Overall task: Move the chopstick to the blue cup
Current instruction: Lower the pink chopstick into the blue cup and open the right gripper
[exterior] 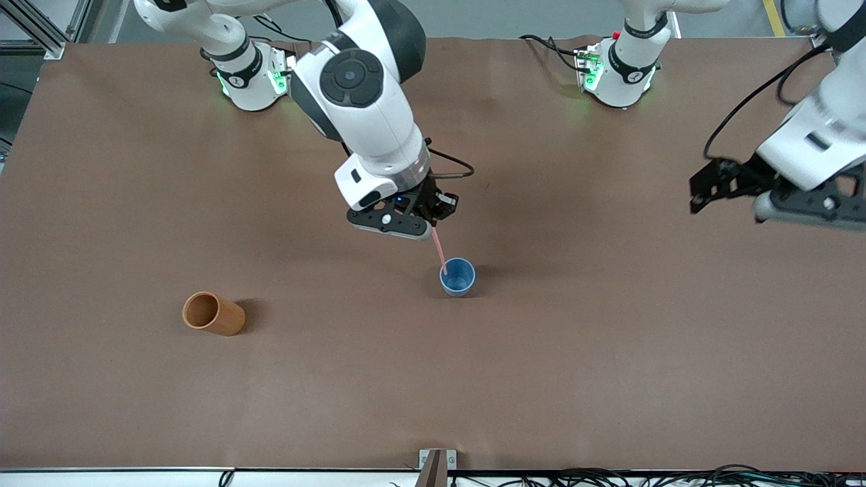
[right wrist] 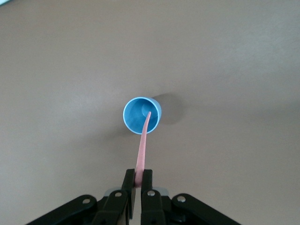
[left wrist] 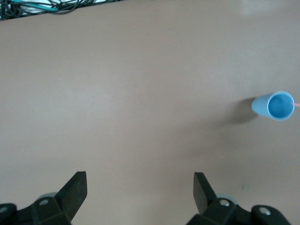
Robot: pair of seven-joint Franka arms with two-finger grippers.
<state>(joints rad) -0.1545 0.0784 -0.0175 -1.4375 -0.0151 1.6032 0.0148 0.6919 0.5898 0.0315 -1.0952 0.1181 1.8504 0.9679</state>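
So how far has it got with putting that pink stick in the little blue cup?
Nearly there. Done: the right gripper has the chopstick pinched and hanging over the blue cup, its lower tip already inside the rim. In hand: the stick is held, not released. Left: let go so it rests in the cup. The left gripper waits open, over bare table toward its own end. The orange cup stands empty and upright.

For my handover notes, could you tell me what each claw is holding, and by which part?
The right claw grips the chopstick by its upper end, lower tip inside the blue cup. The left claw waits open, holding nothing.
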